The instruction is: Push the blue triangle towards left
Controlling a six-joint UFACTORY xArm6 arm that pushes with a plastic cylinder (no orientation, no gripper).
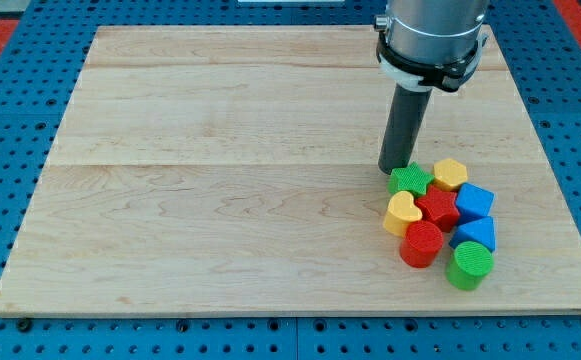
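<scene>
No pincer on this rig, so nothing is released, clenched or grasped: the arm ends in a dark rod. My tip [398,170] sits on the wooden board [220,190], at the upper-left corner of the block cluster.

Relative to the tip:
- green star [409,181]: just below-right, looks to be touching, though the contact point is hard to confirm from this angle.
- yellow hexagon [450,174]: just to the view's right, beyond the green star.
- red star [438,206]: below-right, middle of the cluster.
- yellow heart [401,213]: directly below, past the green star.
- blue cube [474,201]: further right, on the cluster's right edge.
- blue triangle [474,234]: task block, well below-right of the tip, far side of the cluster, wedged between the blue cube above and the green cylinder [468,265] below.
- red cylinder [421,243]: below, at the cluster's lower left.

All blocks are packed tight, touching neighbours. Blue pegboard [10,100] surrounds the board.
</scene>
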